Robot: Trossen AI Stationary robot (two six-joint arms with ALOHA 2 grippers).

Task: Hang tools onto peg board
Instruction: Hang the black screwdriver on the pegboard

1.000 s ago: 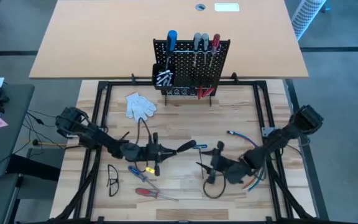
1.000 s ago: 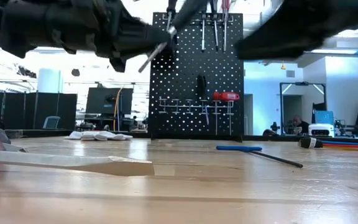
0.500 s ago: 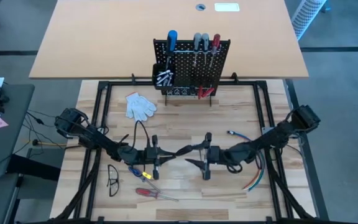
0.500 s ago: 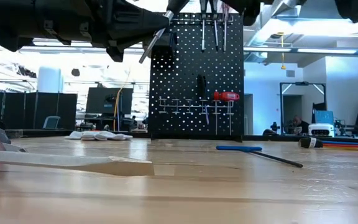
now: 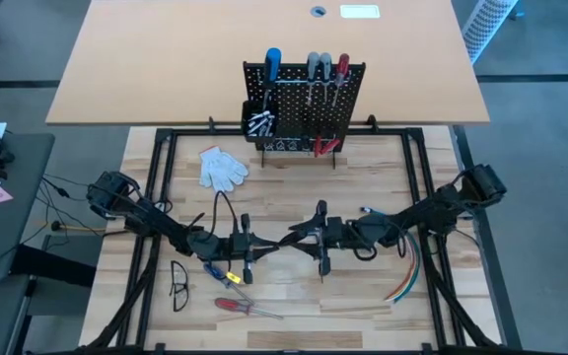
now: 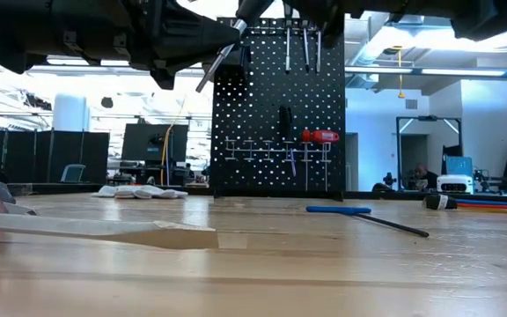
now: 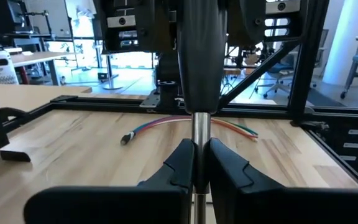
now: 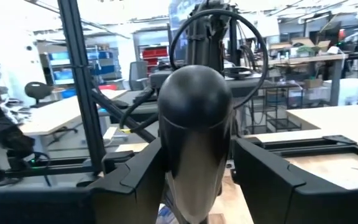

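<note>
Mid-table, above the wood surface: left gripper (image 5: 261, 246) clamped shut on the steel shaft of a black-handled screwdriver (image 5: 296, 237), handle end toward the right gripper (image 5: 316, 238). Right gripper's fingers (image 8: 135, 177) flank the rounded black handle on both sides; contact cannot be told. Small upright black perforated peg board (image 5: 304, 104) stands at the table's far edge, several tools already hung. Blue T-handle key (image 6: 359, 214) lies on the wood.

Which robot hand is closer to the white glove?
Left. The left gripper sits mid-table, holding the black screwdriver, nearer the white glove. The right gripper is farther along, around the screwdriver's handle.
</note>
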